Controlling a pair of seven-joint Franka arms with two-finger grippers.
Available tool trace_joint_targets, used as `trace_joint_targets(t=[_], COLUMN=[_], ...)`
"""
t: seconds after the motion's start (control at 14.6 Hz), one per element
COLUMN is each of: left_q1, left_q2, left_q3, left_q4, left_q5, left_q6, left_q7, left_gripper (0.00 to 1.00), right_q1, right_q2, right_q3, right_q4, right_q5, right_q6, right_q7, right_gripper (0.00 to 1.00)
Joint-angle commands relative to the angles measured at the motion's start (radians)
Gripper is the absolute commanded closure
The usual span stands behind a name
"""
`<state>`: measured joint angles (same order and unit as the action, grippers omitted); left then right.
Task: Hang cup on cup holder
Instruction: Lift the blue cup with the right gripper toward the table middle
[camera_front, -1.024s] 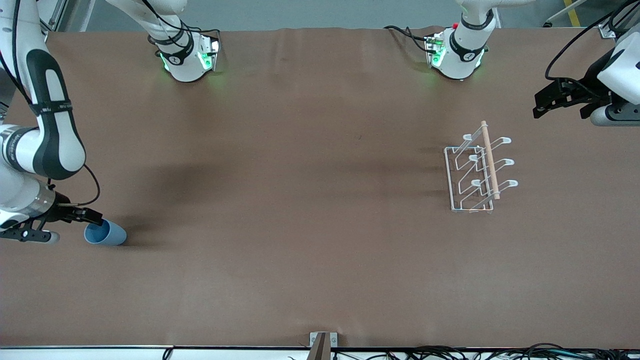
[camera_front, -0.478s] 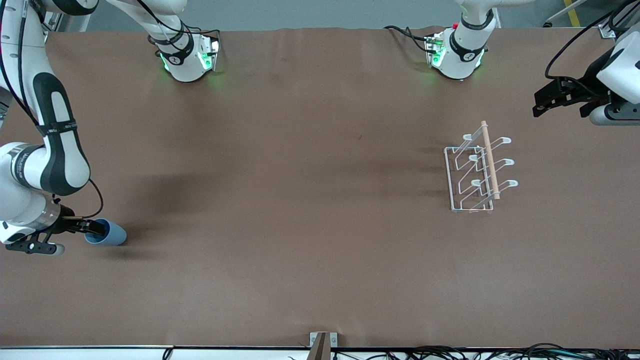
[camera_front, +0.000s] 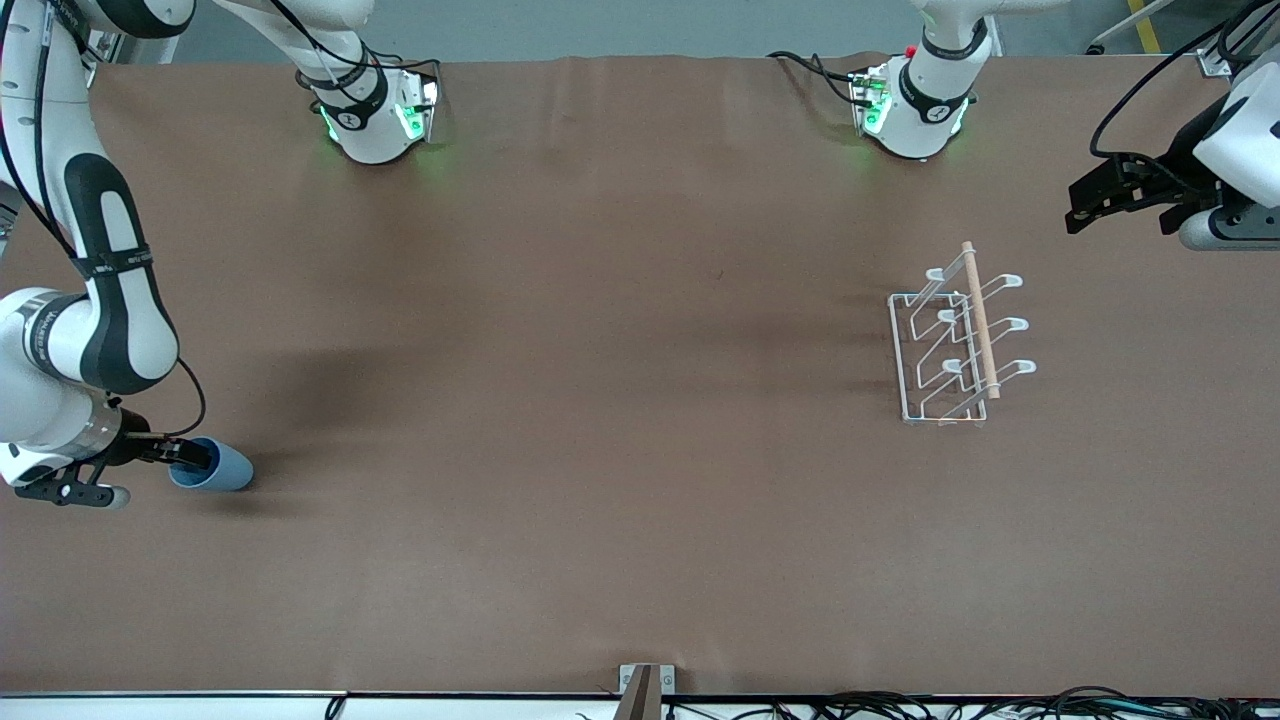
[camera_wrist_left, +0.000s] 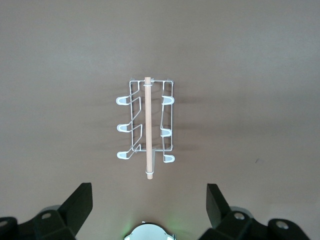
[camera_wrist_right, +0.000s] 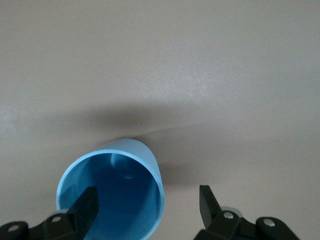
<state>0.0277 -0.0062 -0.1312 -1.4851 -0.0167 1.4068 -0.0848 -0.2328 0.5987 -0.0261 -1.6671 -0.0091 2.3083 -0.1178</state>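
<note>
The light blue cup (camera_front: 222, 467) stands upright on the brown table near the right arm's end, its mouth toward my right gripper (camera_front: 188, 458). In the right wrist view the cup (camera_wrist_right: 112, 195) shows its open mouth. My right gripper (camera_wrist_right: 146, 205) is open, with one finger in the cup's mouth and the other outside its wall. The white wire cup holder (camera_front: 980, 325) with its wooden dowel stands toward the left arm's end. It also shows in the left wrist view (camera_wrist_left: 147, 122). My left gripper (camera_front: 1085, 205) (camera_wrist_left: 148, 205) is open and empty, up in the air beside the holder, waiting.
The two arm bases (camera_front: 375, 115) (camera_front: 910, 110) stand at the table's edge farthest from the front camera. A small metal bracket (camera_front: 645, 685) and cables sit at the nearest edge. Bare brown table (camera_front: 600, 400) lies between cup and holder.
My right gripper has slid toward the cup and one finger has entered its mouth. The cup and the left arm have hardly moved.
</note>
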Motion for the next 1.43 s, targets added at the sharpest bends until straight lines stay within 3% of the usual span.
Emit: trace_joint_targets(t=[0.0,0.14,0.27,0.34,0.82,1.02,1.23,1.37], left_q1=[0.006,0.006,0.005,0.003,0.001,0.000,0.001,0.001], left_q2=[0.009,0.009,0.009,0.009,0.009,0.009,0.009,0.009], left_q3=[-0.004,-0.004,-0.004,-0.005,-0.005,-0.005,-0.005,-0.005], left_q4=[0.029,0.029,0.029,0.029,0.029,0.029,0.029,0.028], left_q5=[0.006,0.006,0.004,0.003,0.003,0.003,0.003,-0.002], left_q6=[-0.025,-0.023,-0.025,-0.025,-0.023,-0.025,-0.023,-0.023], left_q7=[0.008,0.010,0.010,0.010,0.011,0.011,0.011,0.017], left_gripper=[0.00,0.00,0.00,0.00,0.00,0.00,0.00,0.00], right_q1=[-0.017,-0.014,-0.016,-0.013,0.004,0.010,0.018,0.050], right_q2=[0.032,0.033,0.033,0.033,-0.040,-0.131,-0.235,-0.301], right_q3=[0.012,0.012,0.014,0.014,0.024,0.096,0.170,0.184], right_q4=[0.009,0.010,0.009,0.009,0.007,0.006,0.004,0.000], right_q5=[-0.006,-0.006,-0.005,-0.002,0.008,0.015,0.211,0.337], right_q6=[0.020,0.023,0.023,0.019,-0.041,-0.140,-0.324,-0.421], right_q7=[-0.008,-0.008,-0.006,0.004,0.009,0.017,0.029,0.053], right_gripper=[0.17,0.35,0.88,0.97,0.99,0.98,0.98,0.98])
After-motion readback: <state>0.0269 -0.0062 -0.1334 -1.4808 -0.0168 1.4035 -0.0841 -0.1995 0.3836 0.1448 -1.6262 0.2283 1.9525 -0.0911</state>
